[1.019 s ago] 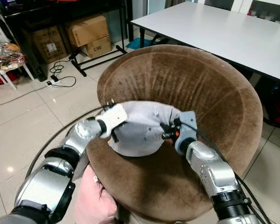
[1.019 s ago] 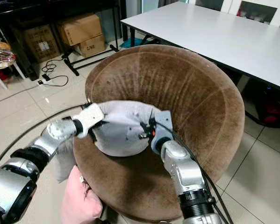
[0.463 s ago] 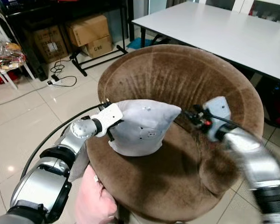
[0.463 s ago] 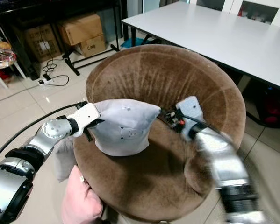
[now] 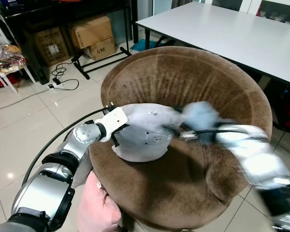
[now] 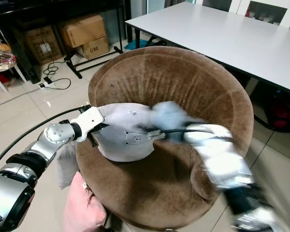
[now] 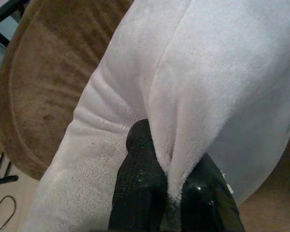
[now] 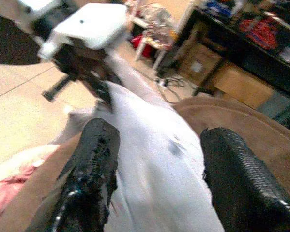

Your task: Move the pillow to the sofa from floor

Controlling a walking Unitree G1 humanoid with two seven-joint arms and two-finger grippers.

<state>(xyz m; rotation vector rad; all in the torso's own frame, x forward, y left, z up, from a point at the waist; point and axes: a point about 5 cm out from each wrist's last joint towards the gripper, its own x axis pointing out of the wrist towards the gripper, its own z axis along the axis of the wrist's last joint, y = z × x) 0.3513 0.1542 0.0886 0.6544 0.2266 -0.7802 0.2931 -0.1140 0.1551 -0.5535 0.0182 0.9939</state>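
The grey pillow (image 5: 145,135) sits on the seat of the round brown sofa (image 5: 217,96). Left gripper (image 7: 166,183): fingers pinched together on a fold at the pillow's left edge. Right gripper (image 8: 157,179), motion-blurred in the head views: fingers spread apart, one on either side of the pillow's right part, not clamped. A pink pillow lies by the sofa's front left rim.

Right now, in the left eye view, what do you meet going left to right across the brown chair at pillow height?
Left gripper → grey pillow → blurred right gripper → chair's right rim.
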